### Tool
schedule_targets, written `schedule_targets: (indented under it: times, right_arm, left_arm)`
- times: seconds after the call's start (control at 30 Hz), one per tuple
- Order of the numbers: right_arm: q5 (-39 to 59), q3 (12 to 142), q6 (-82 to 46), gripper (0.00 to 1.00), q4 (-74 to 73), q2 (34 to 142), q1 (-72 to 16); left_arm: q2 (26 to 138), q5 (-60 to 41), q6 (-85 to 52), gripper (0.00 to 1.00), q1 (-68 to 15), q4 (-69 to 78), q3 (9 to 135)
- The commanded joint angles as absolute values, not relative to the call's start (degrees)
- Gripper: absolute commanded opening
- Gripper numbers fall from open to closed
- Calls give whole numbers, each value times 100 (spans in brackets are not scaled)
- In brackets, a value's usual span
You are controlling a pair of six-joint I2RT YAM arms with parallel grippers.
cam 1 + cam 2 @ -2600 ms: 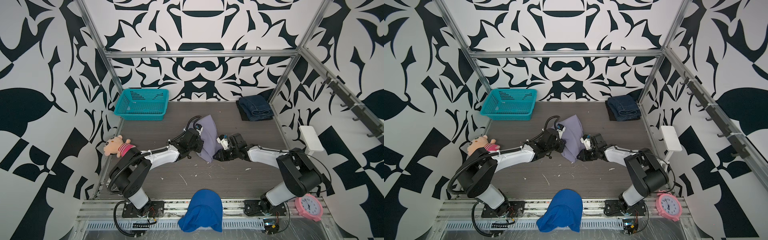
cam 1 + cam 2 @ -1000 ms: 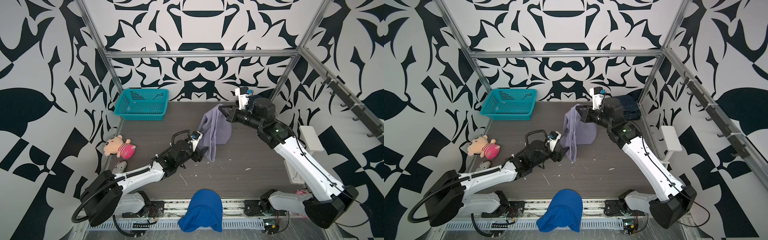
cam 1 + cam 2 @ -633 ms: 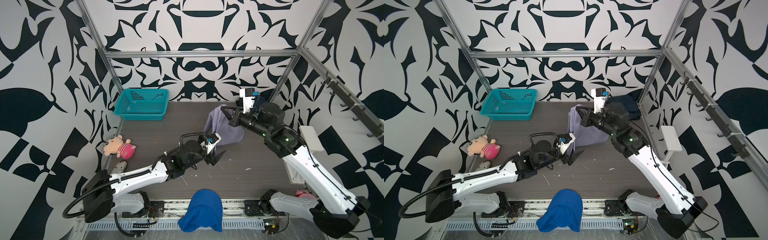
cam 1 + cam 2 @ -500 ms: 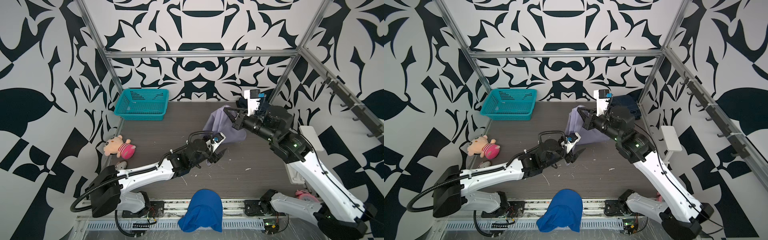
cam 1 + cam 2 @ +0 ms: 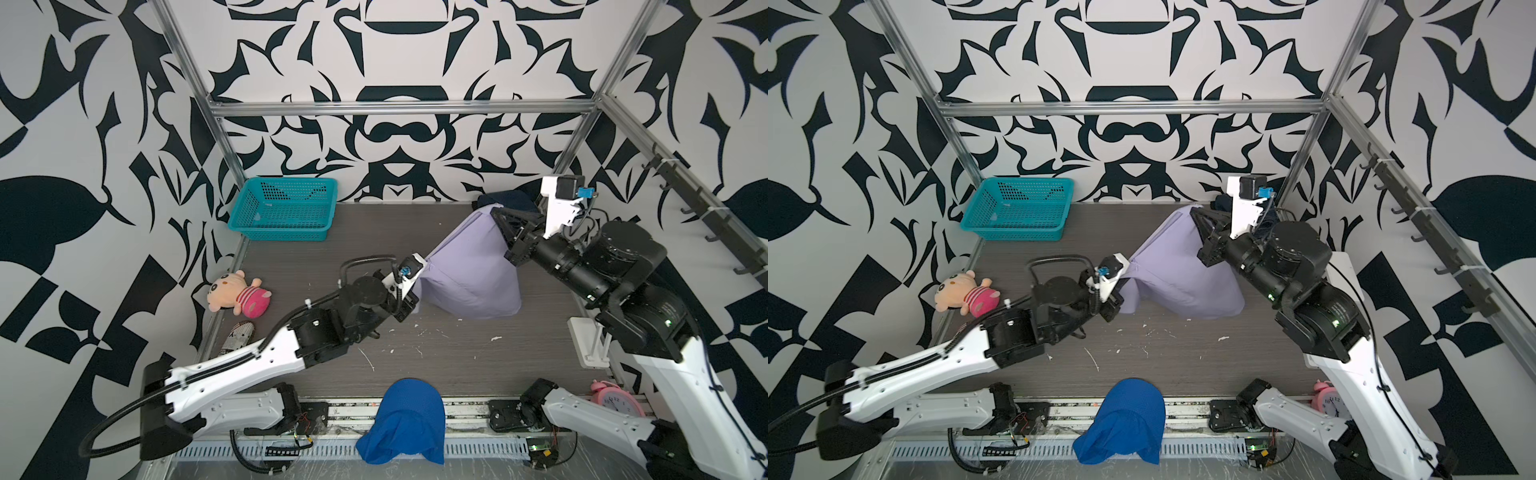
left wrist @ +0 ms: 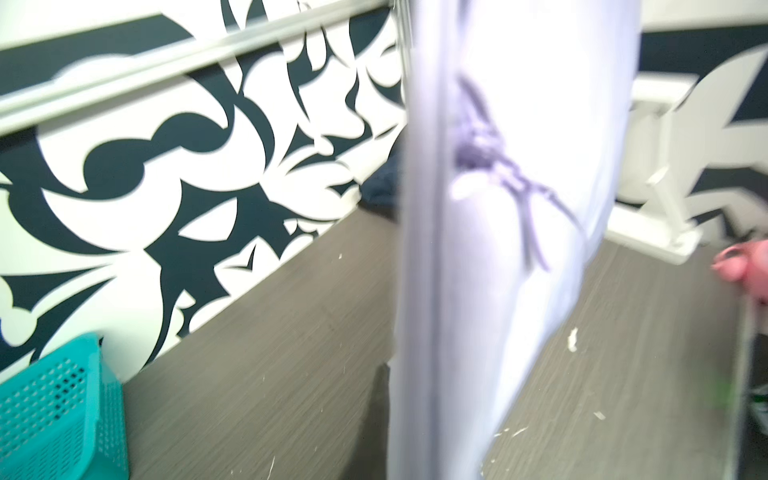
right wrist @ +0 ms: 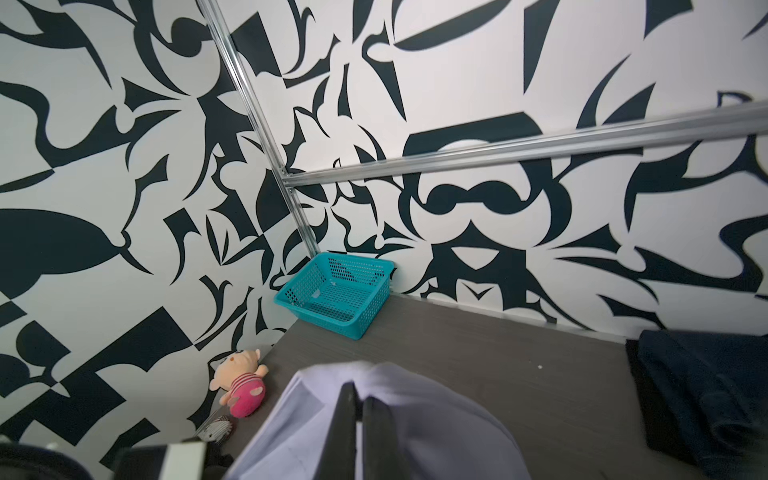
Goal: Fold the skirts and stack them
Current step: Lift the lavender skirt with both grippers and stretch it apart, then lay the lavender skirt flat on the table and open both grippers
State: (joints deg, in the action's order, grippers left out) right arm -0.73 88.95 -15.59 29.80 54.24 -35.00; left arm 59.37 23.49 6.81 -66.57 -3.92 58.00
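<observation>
Bright even light; left wrist view blurred, skirt [image 6: 519, 124] overexposed

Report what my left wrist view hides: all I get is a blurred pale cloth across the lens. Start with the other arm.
Observer: The right pincer is shut on the lavender skirt, holding one corner up near the back right of the table.
Operator: Give me my own grip.
Observer: The left pincer is shut on the skirt's other corner, nearer the table's middle, and the cloth hangs between the two.
Operator: Now the stack.
Observer: The denim skirt lies folded in the back right corner, and the black skirt shows at its edge, underneath.
</observation>
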Motion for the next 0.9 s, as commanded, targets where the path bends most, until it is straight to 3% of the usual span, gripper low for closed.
schedule_targets:
  times: [0.0, 0.33, 0.57, 0.73, 0.87]
  right_arm:
    - [-465, 9511, -752, 0, 2802, 5308, -3476]
    - [-1737, 9147, -390, 0, 2714, 4776, -3472]
    - [-2007, 8976, -229, 0, 2531, 4790, -3472]
    - [-2143, 9072, -4, 0, 2287, 5597, -3472]
    - [-2221, 9322, 172, 0, 1964, 6665, -3443]
  left_arm:
    - [5570, 1612, 639, 0, -6697, -1274, 6336]
    - [6143, -442, 938, 0, -6706, -4230, 8085]
    - [6882, -1131, 697, 0, -6702, -3708, 8100]
    - [6935, -1029, 856, 0, -6606, -2738, 7409]
    - [6613, -1733, 480, 0, -5616, -1817, 6379]
